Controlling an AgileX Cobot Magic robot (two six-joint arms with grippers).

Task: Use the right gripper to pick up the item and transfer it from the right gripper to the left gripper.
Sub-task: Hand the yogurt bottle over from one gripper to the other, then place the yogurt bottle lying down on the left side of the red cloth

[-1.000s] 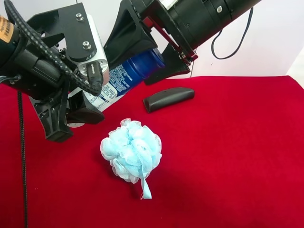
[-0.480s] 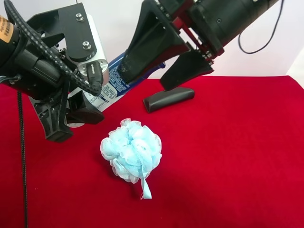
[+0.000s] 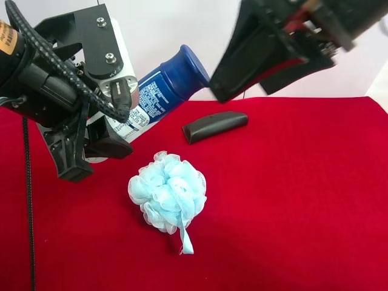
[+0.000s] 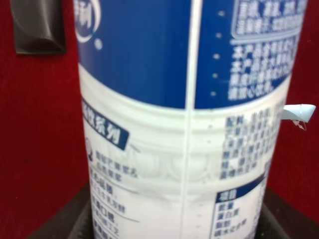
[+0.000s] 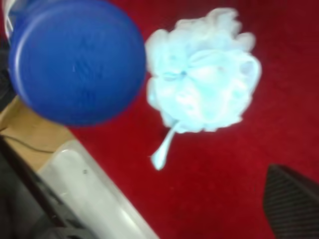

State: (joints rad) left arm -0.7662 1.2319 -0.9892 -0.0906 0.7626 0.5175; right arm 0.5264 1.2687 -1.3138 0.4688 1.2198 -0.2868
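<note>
The bottle (image 3: 162, 92), with dark blue cap, blue label and white lower body, is held tilted above the red cloth. The left gripper (image 3: 114, 132), with the white-grey box and braided cable, is shut on its white lower body. The left wrist view shows the bottle (image 4: 184, 124) close up between the dark fingers (image 4: 75, 224). The right gripper (image 3: 244, 91) is at the upper right of the exterior high view, open and empty, clear of the cap. The right wrist view looks down on the blue cap (image 5: 77, 59).
A light-blue mesh loofah (image 3: 168, 191) lies on the red cloth (image 3: 291, 194) below the bottle, also in the right wrist view (image 5: 202, 94). A dark oblong case (image 3: 215, 125) lies behind it, also in the left wrist view (image 4: 37, 25).
The right gripper has let go of the bottle's cap and pulled back up and to the right. The bottle stays in the left gripper, which has not moved.
</note>
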